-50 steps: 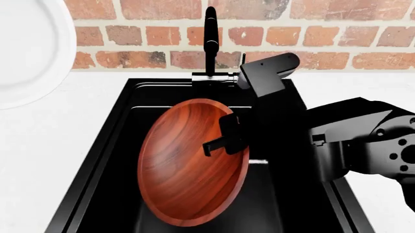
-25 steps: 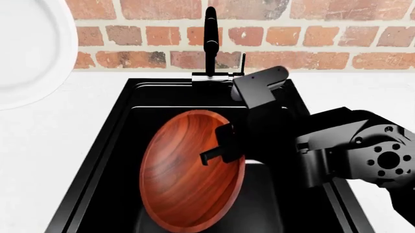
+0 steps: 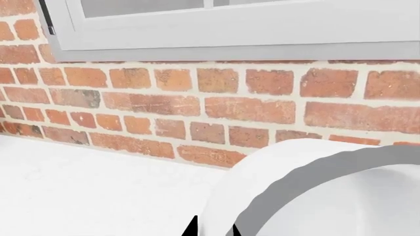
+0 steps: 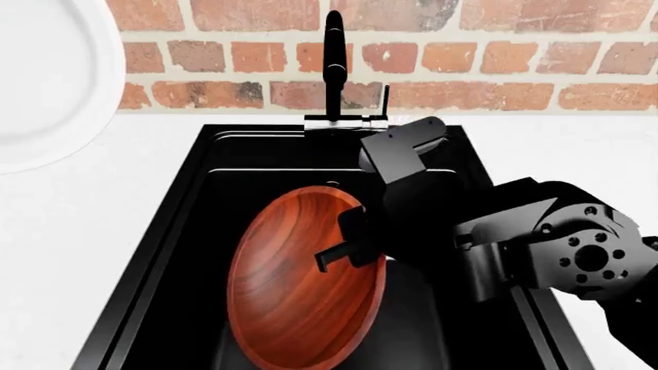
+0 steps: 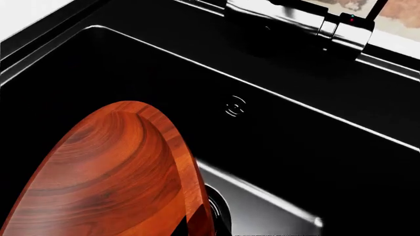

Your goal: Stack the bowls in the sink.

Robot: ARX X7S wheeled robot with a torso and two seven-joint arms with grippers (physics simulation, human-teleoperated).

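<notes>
— Where's the wooden bowl [image 4: 298,285] now?

— Inside the sink [image 4: 196,231], steeply tilted, off the basin floor — the right gripper [image 4: 355,247] has its jaws clamped on the rim nearest the sink's right wall.

— Risky?

— I'd say so. Held by one edge like that, it could pivot in the jaws, or land on its rim and roll if let go while tilted. The faucet [image 4: 334,65] at the back edge is near that arm too.

— And the white bowl [image 4: 46,77]?

— Up by the table's far left corner, held aloft I think. The left jaws — can't tell, only tips show beside its rim.
</notes>
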